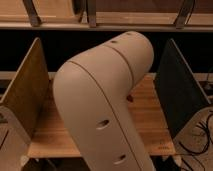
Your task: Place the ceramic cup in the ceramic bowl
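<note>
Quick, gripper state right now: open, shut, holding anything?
Gripper: not in view, hidden somewhere behind the big beige robot arm over the wooden table; its state and any hold cannot be told.

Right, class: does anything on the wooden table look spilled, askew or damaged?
Nothing stands out on the visible table, but the robot's arm covers its middle. The gripper is out of view, and neither cup nor bowl can be seen.
</note>
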{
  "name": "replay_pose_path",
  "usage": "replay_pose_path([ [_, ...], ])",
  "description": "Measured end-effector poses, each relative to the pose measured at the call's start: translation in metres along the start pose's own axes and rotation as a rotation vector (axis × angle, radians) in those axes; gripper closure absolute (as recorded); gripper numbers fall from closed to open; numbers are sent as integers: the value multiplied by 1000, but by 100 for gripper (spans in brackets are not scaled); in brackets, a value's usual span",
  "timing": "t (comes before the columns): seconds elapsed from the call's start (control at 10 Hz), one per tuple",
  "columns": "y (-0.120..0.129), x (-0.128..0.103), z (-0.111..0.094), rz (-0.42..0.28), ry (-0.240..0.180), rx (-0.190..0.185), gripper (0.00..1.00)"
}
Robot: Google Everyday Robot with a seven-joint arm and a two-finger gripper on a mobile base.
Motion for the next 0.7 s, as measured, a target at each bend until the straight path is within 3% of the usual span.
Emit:
replay_pose_path([
  [0.1, 1, -2, 7, 1, -17, 3, 26],
  [0.4, 5, -7, 22, 14, -56, 10, 56],
  [0.7, 4, -9, 12, 16, -54, 17, 88],
])
